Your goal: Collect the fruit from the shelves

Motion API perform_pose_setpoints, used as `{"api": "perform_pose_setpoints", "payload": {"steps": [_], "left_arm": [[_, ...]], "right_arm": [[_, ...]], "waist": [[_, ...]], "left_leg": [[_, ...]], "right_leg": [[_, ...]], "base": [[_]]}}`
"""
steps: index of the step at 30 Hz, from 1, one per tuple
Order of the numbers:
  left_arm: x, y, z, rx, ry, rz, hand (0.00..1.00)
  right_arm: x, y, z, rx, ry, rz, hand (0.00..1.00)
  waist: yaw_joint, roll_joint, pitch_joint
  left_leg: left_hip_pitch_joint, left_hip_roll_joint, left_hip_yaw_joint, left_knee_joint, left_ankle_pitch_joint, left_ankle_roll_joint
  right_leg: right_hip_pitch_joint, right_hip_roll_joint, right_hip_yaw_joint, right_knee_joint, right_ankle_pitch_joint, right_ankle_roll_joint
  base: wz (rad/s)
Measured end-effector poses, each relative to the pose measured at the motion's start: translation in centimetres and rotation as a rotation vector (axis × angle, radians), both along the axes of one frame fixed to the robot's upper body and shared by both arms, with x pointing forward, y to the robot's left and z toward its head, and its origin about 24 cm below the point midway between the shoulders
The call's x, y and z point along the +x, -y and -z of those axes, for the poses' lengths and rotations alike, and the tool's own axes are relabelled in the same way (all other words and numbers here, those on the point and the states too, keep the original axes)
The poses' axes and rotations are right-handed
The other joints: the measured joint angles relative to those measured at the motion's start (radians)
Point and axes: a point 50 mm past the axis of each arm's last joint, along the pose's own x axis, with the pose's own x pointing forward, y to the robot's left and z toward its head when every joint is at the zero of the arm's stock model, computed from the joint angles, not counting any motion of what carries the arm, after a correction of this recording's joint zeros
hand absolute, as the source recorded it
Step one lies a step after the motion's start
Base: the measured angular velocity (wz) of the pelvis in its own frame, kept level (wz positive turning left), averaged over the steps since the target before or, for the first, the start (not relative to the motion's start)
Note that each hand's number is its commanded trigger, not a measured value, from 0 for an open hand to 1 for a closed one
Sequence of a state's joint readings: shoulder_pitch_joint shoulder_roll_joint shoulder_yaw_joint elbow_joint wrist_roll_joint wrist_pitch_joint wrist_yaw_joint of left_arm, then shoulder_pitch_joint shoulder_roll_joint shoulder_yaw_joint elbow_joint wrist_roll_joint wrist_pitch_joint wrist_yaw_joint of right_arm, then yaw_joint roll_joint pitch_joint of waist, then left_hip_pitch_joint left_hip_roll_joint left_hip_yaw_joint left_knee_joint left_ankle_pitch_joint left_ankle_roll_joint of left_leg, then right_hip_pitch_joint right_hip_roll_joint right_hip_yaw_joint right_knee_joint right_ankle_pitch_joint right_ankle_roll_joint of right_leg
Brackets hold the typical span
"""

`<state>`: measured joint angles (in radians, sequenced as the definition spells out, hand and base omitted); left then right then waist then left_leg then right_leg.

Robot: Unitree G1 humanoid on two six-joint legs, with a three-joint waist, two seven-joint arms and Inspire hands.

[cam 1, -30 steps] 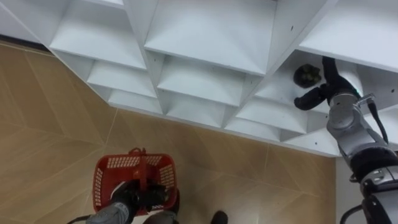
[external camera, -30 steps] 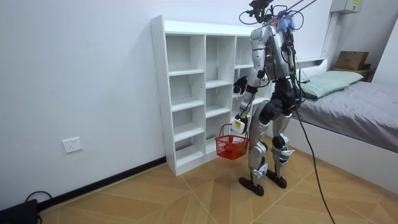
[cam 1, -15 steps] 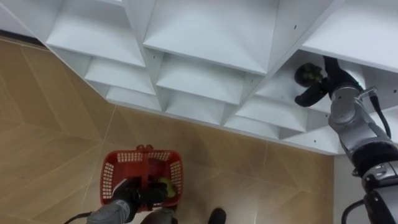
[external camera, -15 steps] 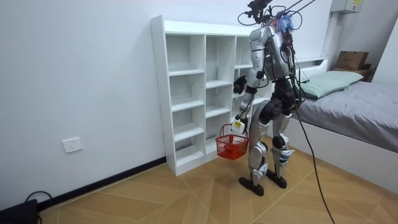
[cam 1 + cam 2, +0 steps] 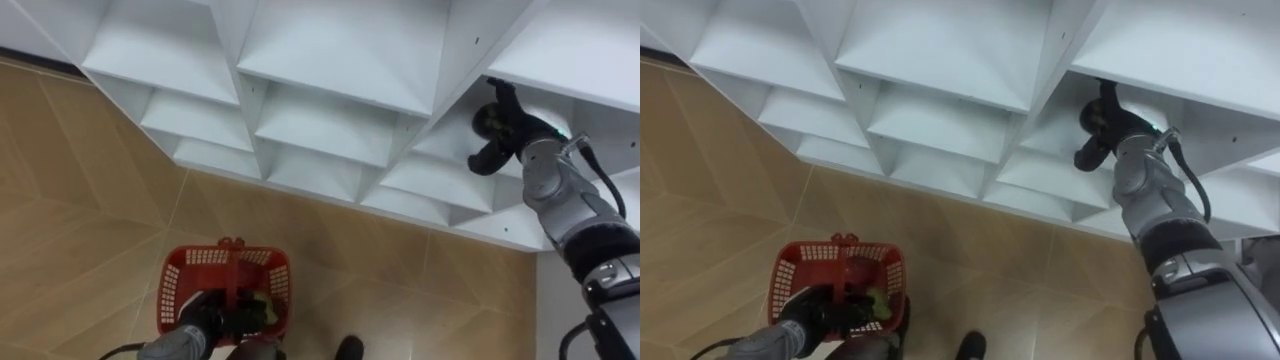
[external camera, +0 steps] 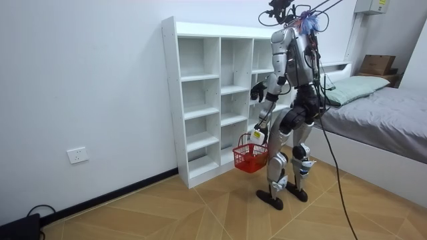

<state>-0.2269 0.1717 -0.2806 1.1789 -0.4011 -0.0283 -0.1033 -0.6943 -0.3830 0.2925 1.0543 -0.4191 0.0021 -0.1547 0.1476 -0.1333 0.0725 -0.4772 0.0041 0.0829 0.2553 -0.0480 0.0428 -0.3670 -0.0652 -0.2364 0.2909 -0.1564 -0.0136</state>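
A small dark round fruit (image 5: 487, 121) sits in a compartment of the white closet (image 5: 330, 60), on my right. My right hand (image 5: 512, 132) is reached into that compartment, and its fingers and thumb curve round the fruit from above and below. Low at my left side hangs a red plastic basket (image 5: 181, 283). Its handle is held by my shut left hand (image 5: 214, 315). A yellow-green fruit (image 5: 262, 300) lies inside the basket. In the room view I stand upright facing the closet (image 6: 200, 100), with the basket (image 6: 251, 157) by my knee.
The closet's other compartments in view hold nothing. Wooden floor (image 5: 90, 210) stretches to my left and below the shelves. A bed (image 6: 380, 127) stands behind me at the room view's right.
My right hand has slid left along the shelf and reached open round the dark fruit. The basket has swung slightly in my left hand.
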Motion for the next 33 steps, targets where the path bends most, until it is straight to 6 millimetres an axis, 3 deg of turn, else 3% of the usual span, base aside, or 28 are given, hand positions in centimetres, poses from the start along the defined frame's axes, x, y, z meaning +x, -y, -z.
{"api": "perform_pose_setpoints", "payload": {"steps": [3,6,7,8,10,33], "left_arm": [[0.0,0.0,0.0,-0.006,0.002,0.005,1.00],[0.1,0.1,-0.1,-0.008,0.004,0.013,1.00],[0.1,0.2,-0.1,-0.007,0.004,0.018,1.00],[0.2,0.2,-0.1,-0.006,0.004,0.024,1.00],[0.2,0.2,-0.1,-0.008,0.006,0.027,1.00],[0.7,0.4,-0.4,-0.017,0.030,0.038,1.00]], "right_arm": [[0.0,0.0,0.0,0.005,-0.012,-0.006,0.00],[0.1,0.0,-0.1,0.007,-0.021,-0.012,0.21],[0.1,0.1,-0.1,0.007,-0.025,-0.015,0.56],[0.1,0.1,-0.2,0.007,-0.026,-0.016,0.76],[0.2,0.0,-0.3,0.007,-0.026,-0.019,1.00],[0.6,0.3,-0.9,-0.015,-0.051,-0.026,1.00]], "waist": [[0.000,0.000,0.0001],[0.000,0.000,0.0000],[0.000,0.000,0.0000],[-0.001,0.000,0.0000],[-0.001,0.000,0.0000],[-0.002,-0.001,-0.0007]], "left_leg": [[0.000,0.000,-0.001,-0.004,0.004,-0.001],[-0.002,0.001,-0.002,-0.004,0.006,-0.001],[-0.002,0.001,-0.002,-0.004,0.006,-0.001],[-0.002,0.001,-0.002,-0.004,0.006,-0.001],[-0.003,0.001,-0.002,-0.004,0.006,-0.001],[-0.001,0.001,-0.002,-0.001,0.007,-0.001]], "right_leg": [[-0.001,0.000,-0.004,0.000,0.001,-0.002],[-0.002,0.000,-0.006,0.000,0.001,-0.002],[-0.002,0.000,-0.006,0.000,0.001,-0.002],[-0.002,0.000,-0.007,0.000,0.001,-0.002],[-0.003,0.000,-0.007,0.000,0.001,-0.002],[-0.001,-0.001,-0.010,0.003,0.002,-0.003]], "base": [[0.00],[0.00],[0.00],[0.00],[0.00],[0.00]]}}
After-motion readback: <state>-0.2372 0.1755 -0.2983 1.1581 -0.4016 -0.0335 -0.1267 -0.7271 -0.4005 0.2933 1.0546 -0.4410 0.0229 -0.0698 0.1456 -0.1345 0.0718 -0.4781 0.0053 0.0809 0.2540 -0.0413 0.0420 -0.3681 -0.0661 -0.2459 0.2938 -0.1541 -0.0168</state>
